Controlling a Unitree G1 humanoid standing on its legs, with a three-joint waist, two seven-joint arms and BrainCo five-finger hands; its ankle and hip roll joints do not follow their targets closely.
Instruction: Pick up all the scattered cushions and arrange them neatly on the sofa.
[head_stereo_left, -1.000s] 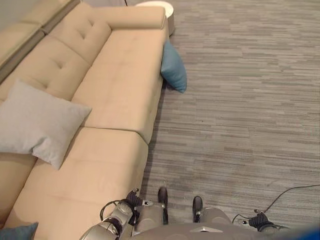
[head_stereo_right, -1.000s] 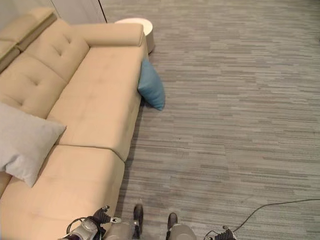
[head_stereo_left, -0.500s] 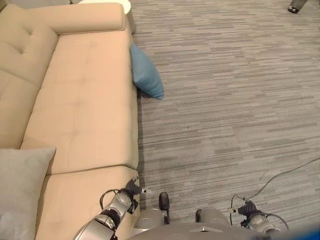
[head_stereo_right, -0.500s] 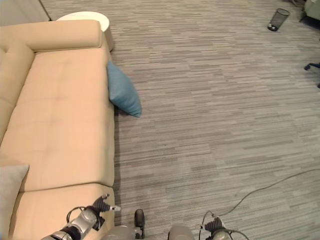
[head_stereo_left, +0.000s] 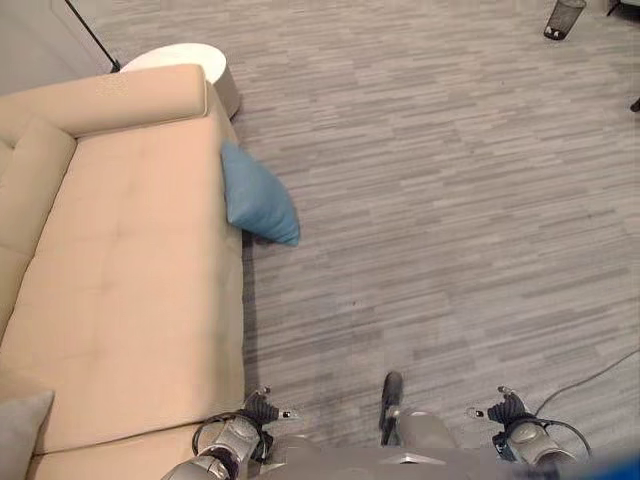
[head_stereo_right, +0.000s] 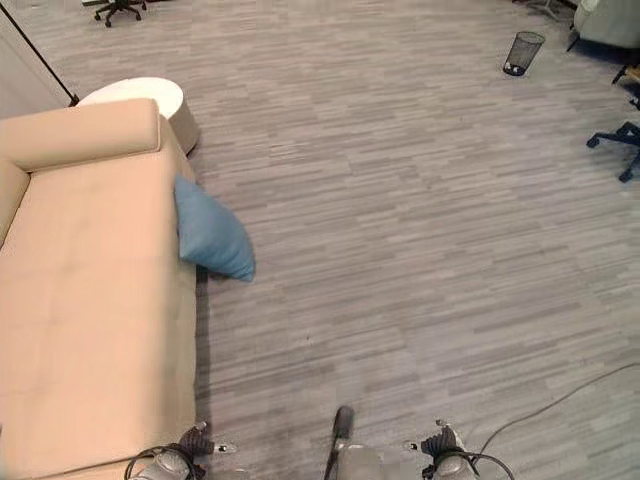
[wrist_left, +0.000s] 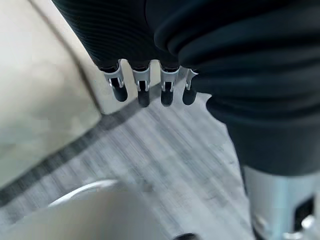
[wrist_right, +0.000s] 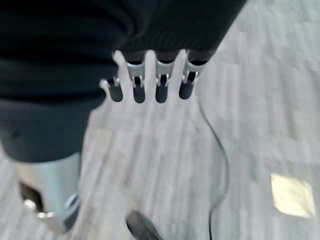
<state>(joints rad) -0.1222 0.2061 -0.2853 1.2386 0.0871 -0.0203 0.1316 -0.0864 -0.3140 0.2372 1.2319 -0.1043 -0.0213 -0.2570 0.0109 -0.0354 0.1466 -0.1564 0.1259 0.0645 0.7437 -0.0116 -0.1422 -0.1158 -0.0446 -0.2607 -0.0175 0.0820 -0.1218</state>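
Observation:
A blue cushion (head_stereo_left: 258, 200) stands on the floor, leaning against the front of the beige sofa (head_stereo_left: 120, 260) near its armrest. A corner of a grey cushion (head_stereo_left: 20, 440) lies on the sofa seat at the lower left. My left hand (head_stereo_left: 256, 411) hangs low by the sofa's front edge, far from the blue cushion. In its wrist view the left hand (wrist_left: 150, 85) has straight fingers and holds nothing. My right hand (head_stereo_left: 510, 412) hangs over the bare floor, its fingers (wrist_right: 147, 85) also straight and empty.
A round white side table (head_stereo_left: 185, 62) stands beyond the sofa's armrest. A black mesh bin (head_stereo_right: 522, 50) and an office chair (head_stereo_right: 620, 140) are far off at the right. Grey striped carpet (head_stereo_left: 450, 220) stretches wide between me and them.
The whole picture has swung to the right, so the camera moved: the grey cushion slid almost out at the left and more floor shows. Both hands still hang low.

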